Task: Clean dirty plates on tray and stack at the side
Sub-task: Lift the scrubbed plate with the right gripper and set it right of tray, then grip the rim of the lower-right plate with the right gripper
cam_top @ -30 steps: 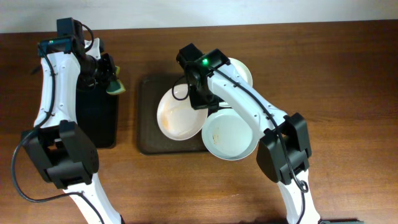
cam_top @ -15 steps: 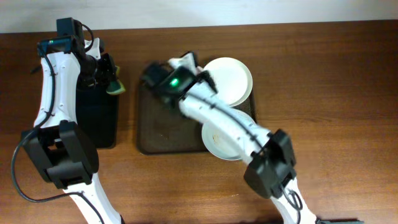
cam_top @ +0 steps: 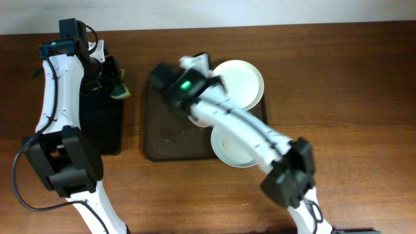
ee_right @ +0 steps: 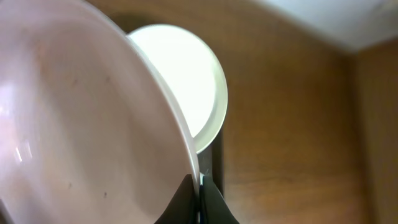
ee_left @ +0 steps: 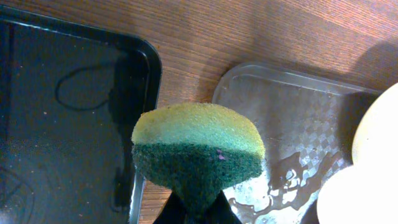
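Note:
My right gripper (ee_right: 199,186) is shut on the rim of a white plate (ee_right: 81,124) and holds it lifted and tilted on edge over the dark brown tray (cam_top: 170,133). In the overhead view that plate (cam_top: 200,117) is mostly hidden under my right arm. A second white plate (cam_top: 242,83) lies at the tray's far right corner and also shows in the right wrist view (ee_right: 186,81). A third plate (cam_top: 238,147) with faint brownish streaks lies at the tray's near right. My left gripper (ee_left: 198,214) is shut on a yellow-green sponge (ee_left: 198,149), held between the two trays.
A narrower glossy black tray (cam_top: 101,123) lies left of the brown tray, under my left arm. The brown tray's surface (ee_left: 280,106) shows wet brownish smears. Bare wooden table (cam_top: 351,97) lies to the right.
My right arm has lifted the smeared plate off the tray's middle, tipping it on edge. The tray's middle is now bare. My left arm has not moved.

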Controlling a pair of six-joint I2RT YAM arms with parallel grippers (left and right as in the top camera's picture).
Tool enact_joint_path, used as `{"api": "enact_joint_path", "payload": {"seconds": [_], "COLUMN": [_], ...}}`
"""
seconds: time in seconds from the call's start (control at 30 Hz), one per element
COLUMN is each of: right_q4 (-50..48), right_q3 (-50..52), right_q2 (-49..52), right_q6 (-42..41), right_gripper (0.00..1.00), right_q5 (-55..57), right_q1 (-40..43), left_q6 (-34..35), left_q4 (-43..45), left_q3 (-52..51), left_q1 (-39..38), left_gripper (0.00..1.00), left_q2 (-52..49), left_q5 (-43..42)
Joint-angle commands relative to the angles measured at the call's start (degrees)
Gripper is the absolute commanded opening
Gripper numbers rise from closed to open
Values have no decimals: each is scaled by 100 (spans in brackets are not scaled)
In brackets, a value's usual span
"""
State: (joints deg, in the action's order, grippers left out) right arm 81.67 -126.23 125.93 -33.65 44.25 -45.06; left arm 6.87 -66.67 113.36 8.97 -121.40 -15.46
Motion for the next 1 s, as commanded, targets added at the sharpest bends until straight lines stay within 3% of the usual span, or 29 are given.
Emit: {"api": "enact_joint_path", "payload": {"seconds": [0.0, 0.1, 0.17, 0.33, 0.63, 0.73, 0.77, 0.8, 0.83, 0.9, 0.97], "right_q4": [0, 52, 146, 24, -1469, -1532, -1602, -1606, -1598, -1403, -994], "right_q3": [-146, -120, -15, 782, 3191, 3432, 3432, 3423, 3355, 2981, 2671], "right_q2": [-935, -1027, -1027, -1029, -1027, -1027, -1029, -1029, -1029, -1102, -1305], "right_q6": [595, 1080, 1078, 1073, 955, 553, 557, 614, 966, 1867, 2312], "right_gripper": [4, 4, 4, 4, 4, 6, 25, 50, 65, 76, 74], "right_q5": [-2734, -4205, -4232, -4232, -3602, -3045, -3051, -3115, -3541, -4927, -6078], "right_q1": [1342, 2896, 3880, 5405, 6199, 6260, 6271, 6271, 6269, 6234, 5991], "left_q6": [-96, -96, -96, -96, -96, -96, -96, -96, -96, -96, -96], "left_q4": [-4, -7, -7, -4, -4, -4, -4, -2, -2, 0, -2], "left_q3": [96, 96, 96, 96, 96, 96, 96, 96, 96, 96, 96], "left_q1": [9, 9, 9, 9, 9, 9, 9, 9, 9, 9, 7], "left_gripper": [1, 1, 1, 1, 1, 1, 1, 1, 1, 1, 1], "left_q2": [50, 50, 50, 50, 50, 50, 50, 50, 50, 50, 50], "left_q5": [50, 50, 50, 48, 48, 50, 50, 50, 50, 48, 48]}}
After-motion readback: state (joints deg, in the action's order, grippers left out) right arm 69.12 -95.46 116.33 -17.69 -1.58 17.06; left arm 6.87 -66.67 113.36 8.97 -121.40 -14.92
